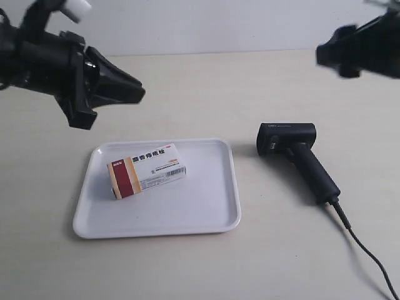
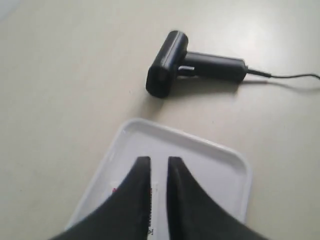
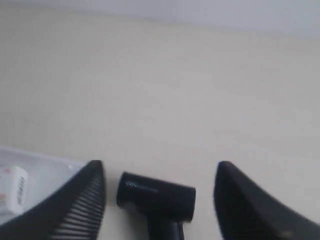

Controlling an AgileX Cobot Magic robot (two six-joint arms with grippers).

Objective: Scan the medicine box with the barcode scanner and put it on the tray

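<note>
The box lies flat inside the tray, toward the tray's end that sits under the left gripper, with bare tray floor on its other sides and a wide open stretch toward the rim nearest the scanner. The box touches no rim. It is white with a dark red and orange band at one end, black Chinese lettering on the top face and a barcode on the long side face; the characters are too small to read surely.

The left gripper hangs above the tray, grasping nothing, its fingers nearly closed with only a thin slit between them. In the left wrist view the tray's rounded corner lies just ahead of the tips, and the scanner lies farther ahead on the bare bench, apart from the tray rim.

The right gripper is released, fingers spread wide, holding nothing. The scanner head sits between its tips, lower down on the bench, with a small pale marking on it that cannot be read. The tray edge and box end show just beyond one finger.

The scanner lies on its side, its cable trailing off across the bench. Open bench surrounds tray and scanner.
</note>
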